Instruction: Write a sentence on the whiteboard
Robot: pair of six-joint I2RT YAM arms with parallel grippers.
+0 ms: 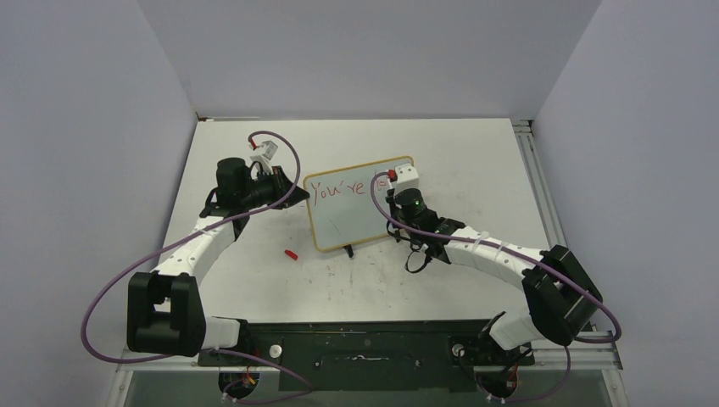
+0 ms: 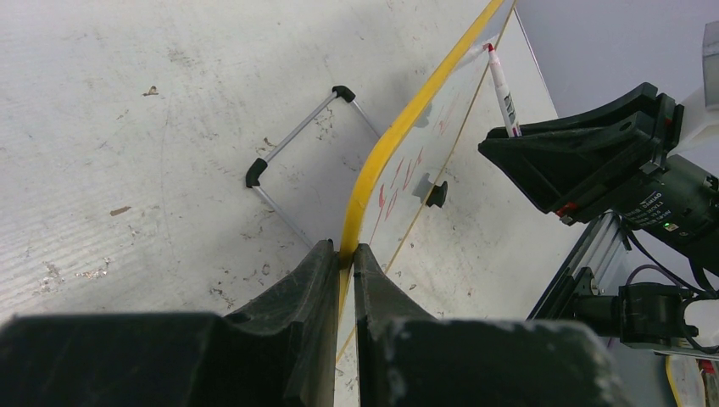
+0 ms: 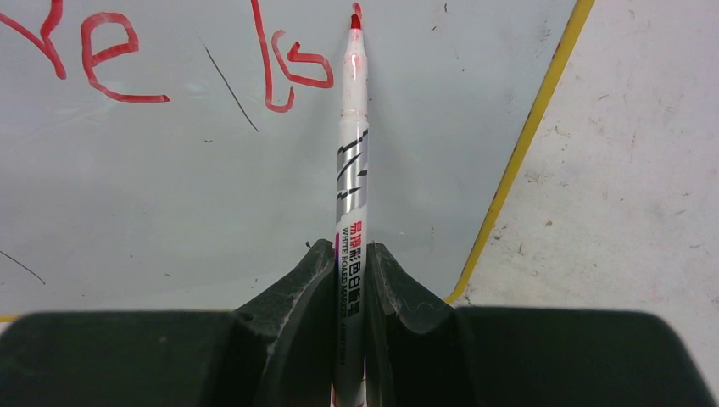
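Your left tool pinches the whiteboard by its frame, steadying it mid-worktop. Your right tool clamps the red marker, tip at the unfinished sentence.

Between the right jaws the marker is glossy plastic; beyond them the whiteboard is smooth and lightly sheened. Jaws matt black; worktop beside them matt, scuffed.
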